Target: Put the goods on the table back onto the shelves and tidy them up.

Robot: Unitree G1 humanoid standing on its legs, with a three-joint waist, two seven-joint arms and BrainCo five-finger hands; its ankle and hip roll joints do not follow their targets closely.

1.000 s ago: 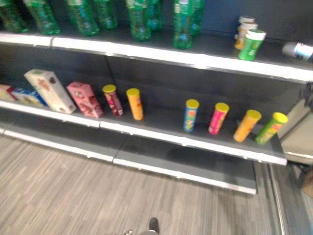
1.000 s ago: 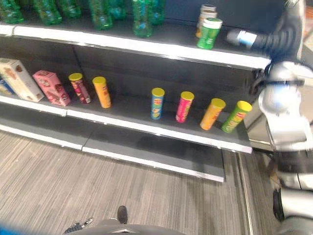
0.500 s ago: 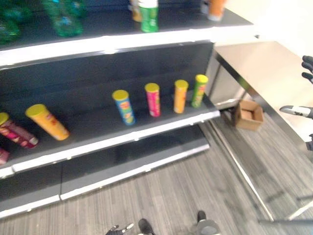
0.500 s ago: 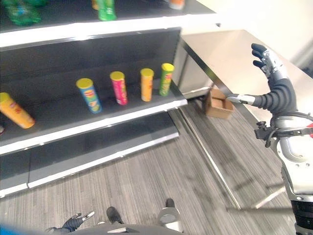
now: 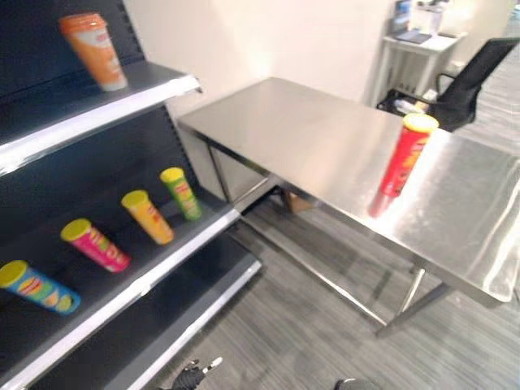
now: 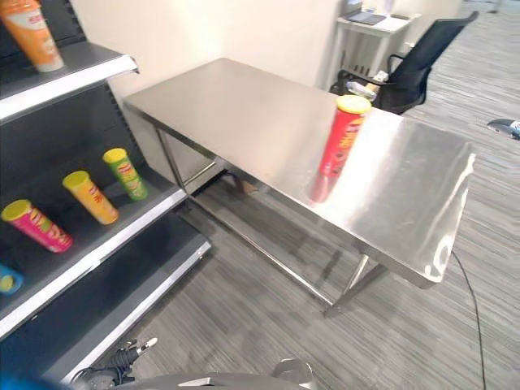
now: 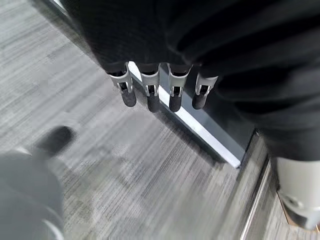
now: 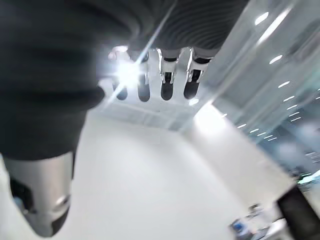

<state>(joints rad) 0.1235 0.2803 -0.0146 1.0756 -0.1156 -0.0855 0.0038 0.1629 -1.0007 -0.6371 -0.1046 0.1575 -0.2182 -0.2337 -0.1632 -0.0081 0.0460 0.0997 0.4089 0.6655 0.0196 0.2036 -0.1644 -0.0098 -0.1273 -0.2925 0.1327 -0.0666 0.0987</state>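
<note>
A red can stands upright on the steel counter, at two o'clock. At nine o'clock, shelves hold four cans. Left hand hangs low and right hand is raised, both holding nothing.

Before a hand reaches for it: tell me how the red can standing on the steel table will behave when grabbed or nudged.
The red can is tall, narrow and upright, so a nudge near its yellow lid would probably tip it. Being round, it would likely roll once down. The polished steel table looks slick, so a low push may slide it.
</note>
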